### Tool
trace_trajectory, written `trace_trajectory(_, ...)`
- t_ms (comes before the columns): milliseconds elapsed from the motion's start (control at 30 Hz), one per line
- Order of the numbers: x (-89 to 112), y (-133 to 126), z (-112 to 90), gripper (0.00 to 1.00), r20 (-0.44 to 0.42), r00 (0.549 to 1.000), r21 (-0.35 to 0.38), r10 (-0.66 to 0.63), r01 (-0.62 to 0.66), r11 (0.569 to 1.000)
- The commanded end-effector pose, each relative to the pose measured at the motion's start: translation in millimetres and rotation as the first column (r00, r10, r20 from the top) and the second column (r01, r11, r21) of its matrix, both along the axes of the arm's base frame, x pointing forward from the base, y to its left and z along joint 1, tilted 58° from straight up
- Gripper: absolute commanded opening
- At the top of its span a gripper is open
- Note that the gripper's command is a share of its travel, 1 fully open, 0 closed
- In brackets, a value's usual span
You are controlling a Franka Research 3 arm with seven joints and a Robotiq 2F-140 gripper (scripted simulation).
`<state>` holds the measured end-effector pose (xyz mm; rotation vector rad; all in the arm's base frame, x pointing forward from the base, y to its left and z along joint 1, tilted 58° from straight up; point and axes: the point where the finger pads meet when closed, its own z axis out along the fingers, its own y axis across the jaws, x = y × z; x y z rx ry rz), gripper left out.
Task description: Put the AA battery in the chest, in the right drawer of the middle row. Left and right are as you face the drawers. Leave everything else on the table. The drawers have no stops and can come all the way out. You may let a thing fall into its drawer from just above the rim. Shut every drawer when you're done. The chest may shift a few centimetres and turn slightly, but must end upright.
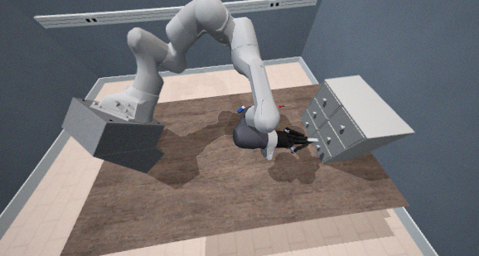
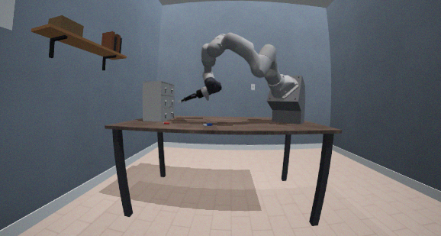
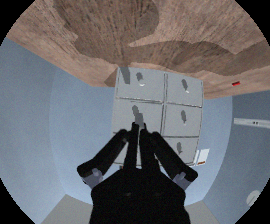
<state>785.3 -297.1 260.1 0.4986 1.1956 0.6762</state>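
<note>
The grey chest (image 1: 352, 114) stands upright at the table's right end, with all drawers shut; it also shows in the exterior view (image 2: 158, 101) and the wrist view (image 3: 162, 112). My gripper (image 1: 312, 140) is closed on a small grey thing, likely the battery. It lies horizontal with its tips just in front of the knob of the middle row's right drawer (image 1: 328, 139); I cannot tell whether they touch it. The gripper also shows in the exterior view (image 2: 184, 100) and the wrist view (image 3: 138, 121). A small blue and white cylinder (image 1: 240, 108) (image 2: 207, 124) lies on the table behind my arm.
A small red thing (image 1: 282, 106) (image 3: 236, 84) lies on the table near the chest's front left corner. My grey base block (image 1: 116, 131) stands at the table's left end. The chest stands close to the table's right edge.
</note>
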Motion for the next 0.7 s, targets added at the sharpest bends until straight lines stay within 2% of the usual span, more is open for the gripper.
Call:
trace_trajectory(0,-3,0,5,0.1,0.014,1.0,-0.019,-0.002,0.003,1.0)
trace_trajectory(133,-12,0,2,0.1,0.014,1.0,-0.019,-0.002,0.003,1.0)
trace_trajectory(333,-42,-1,-7,0.1,0.014,1.0,-0.019,-0.002,0.003,1.0)
trace_trajectory(667,-54,-1,-10,0.1,0.014,1.0,-0.019,-0.002,0.002,1.0)
